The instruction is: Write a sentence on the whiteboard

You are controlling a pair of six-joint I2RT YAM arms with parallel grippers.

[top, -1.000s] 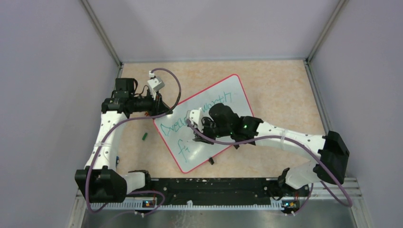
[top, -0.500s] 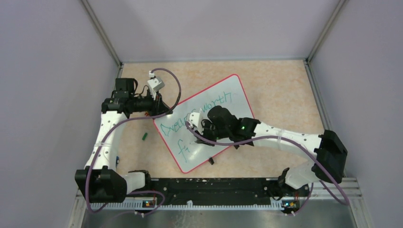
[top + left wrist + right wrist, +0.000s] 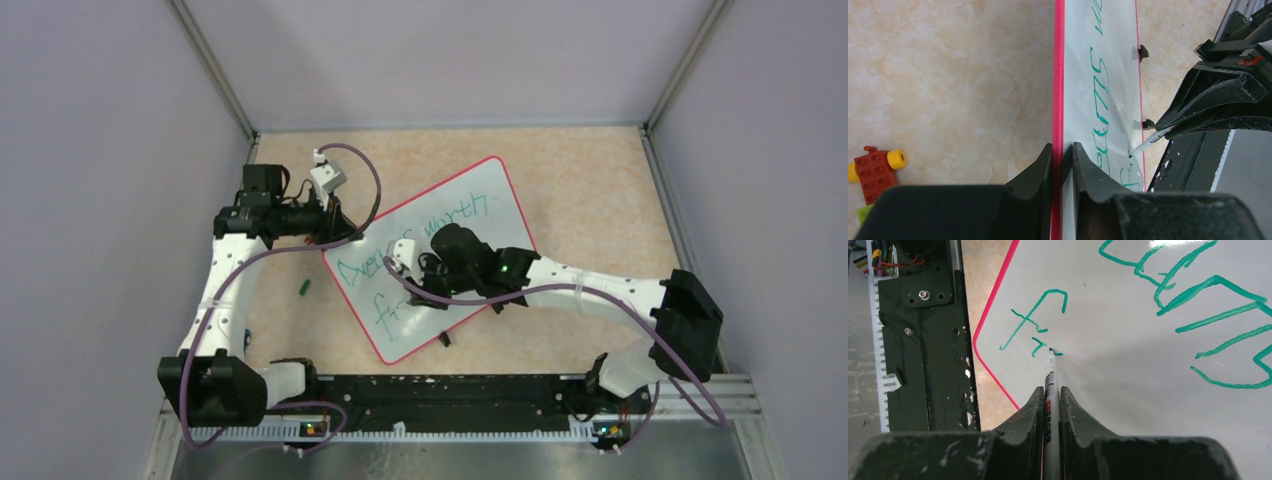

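Whiteboard: glossy, rectangular, red-rimmed, round-cornered

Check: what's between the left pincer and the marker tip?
Left wrist view: between left pincer and marker tip, just whiteboard with green lettering.

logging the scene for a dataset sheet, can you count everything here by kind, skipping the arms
whiteboard: 1
marker: 1
toy brick cluster: 1
small green piece: 1
total: 4
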